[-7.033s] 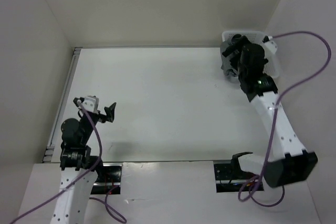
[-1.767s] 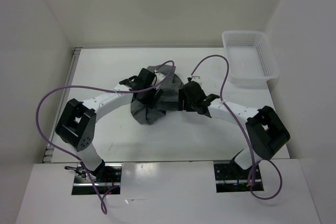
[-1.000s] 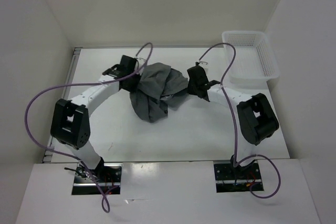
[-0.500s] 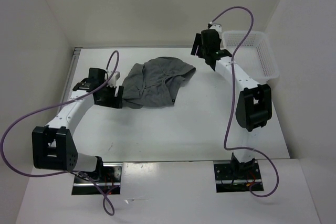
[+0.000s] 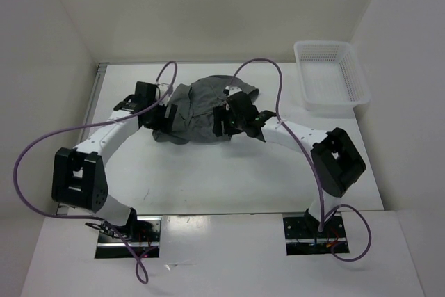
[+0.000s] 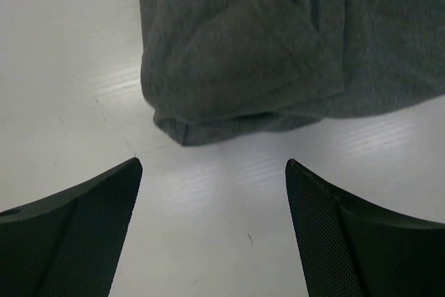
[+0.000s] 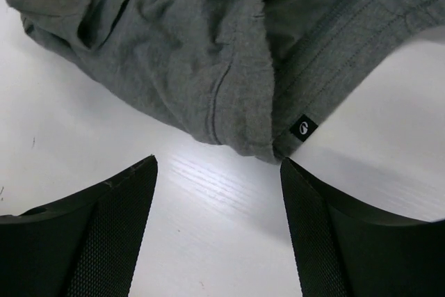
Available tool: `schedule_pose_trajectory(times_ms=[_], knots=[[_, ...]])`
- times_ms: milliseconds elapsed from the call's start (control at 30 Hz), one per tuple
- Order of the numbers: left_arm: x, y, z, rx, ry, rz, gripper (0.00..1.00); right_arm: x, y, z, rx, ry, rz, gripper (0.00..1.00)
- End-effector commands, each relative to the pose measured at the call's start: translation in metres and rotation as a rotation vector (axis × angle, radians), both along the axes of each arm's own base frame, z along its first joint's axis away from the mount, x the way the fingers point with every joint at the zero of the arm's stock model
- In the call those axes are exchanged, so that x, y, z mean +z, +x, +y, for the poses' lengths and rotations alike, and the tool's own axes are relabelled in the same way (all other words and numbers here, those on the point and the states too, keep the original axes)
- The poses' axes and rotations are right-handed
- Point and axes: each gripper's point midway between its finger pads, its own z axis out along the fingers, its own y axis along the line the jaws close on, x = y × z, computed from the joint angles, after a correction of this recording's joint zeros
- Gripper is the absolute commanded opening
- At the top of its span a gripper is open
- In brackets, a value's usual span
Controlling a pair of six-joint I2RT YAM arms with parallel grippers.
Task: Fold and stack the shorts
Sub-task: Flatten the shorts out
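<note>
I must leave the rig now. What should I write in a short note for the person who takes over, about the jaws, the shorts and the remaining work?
Left gripper: jaws open, empty, just short of a folded edge of the shorts.
Right gripper: jaws open, empty, at the opposite edge.
The shorts lie bunched on the table, outside the white basket.
Done: no fold yet.
Left: flatten, fold, stack.
</note>
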Motion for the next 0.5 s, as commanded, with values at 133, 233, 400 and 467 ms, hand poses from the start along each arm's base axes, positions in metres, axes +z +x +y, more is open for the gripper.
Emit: schedule_pose_trajectory(times_ms=[133, 233, 400, 467], knots=[[-0.011, 0.048, -0.034, -0.034, 0.136, -0.114, 0.91, -0.017, 0.020, 0.005, -0.031, 0.041, -0.003, 0.77], [-0.019, 0.053, -0.037, -0.037, 0.146, -0.109, 0.89, -0.033, 0.017, 0.010, -0.003, 0.039, 0.039, 0.77], [-0.032, 0.049, -0.038, -0.047, 0.146, -0.076, 0.78, -0.043, 0.010, 0.019, 0.032, 0.063, 0.081, 0.76], [-0.041, 0.050, -0.041, -0.055, 0.143, -0.054, 0.70, -0.050, 0.009, 0.018, 0.032, 0.057, 0.089, 0.73]])
